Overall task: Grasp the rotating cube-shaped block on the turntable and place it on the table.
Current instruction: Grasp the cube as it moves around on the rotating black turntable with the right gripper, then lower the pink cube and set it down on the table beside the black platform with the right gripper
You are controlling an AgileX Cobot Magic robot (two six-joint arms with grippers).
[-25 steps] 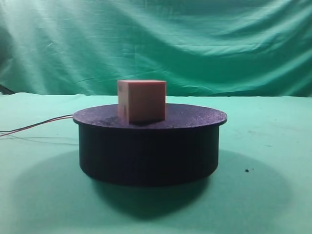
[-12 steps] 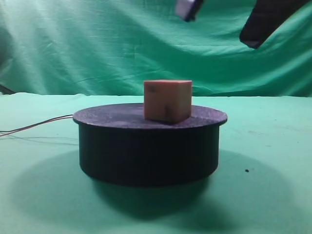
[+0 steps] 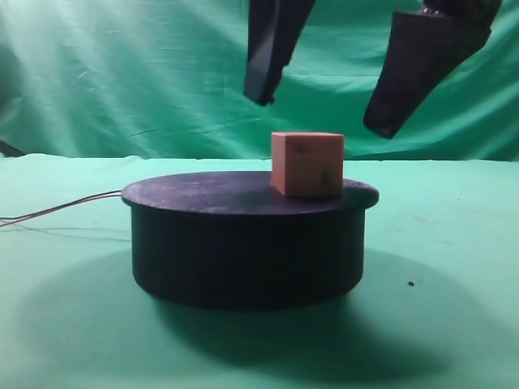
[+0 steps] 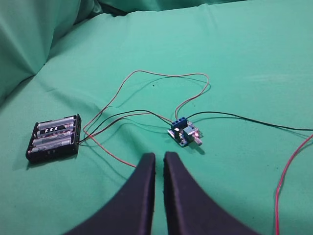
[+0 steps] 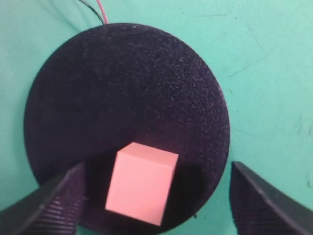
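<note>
Since the earlier frames the cube-shaped block (image 3: 307,164) has ridden round to the right part of the turntable (image 3: 247,243), and the right gripper (image 3: 324,113) has dropped in from above, its fingers (image 3: 272,49) spread wide and hanging over the block without touching it. The left gripper (image 4: 159,161) idles over a battery holder (image 4: 54,138) and a small circuit board (image 4: 185,133) on the table (image 3: 454,243), its fingers nearly together. To grasp well, the right gripper should probably lead the rotation, descend with the block centred between its fingers, then close squarely on opposite flat faces.
</note>
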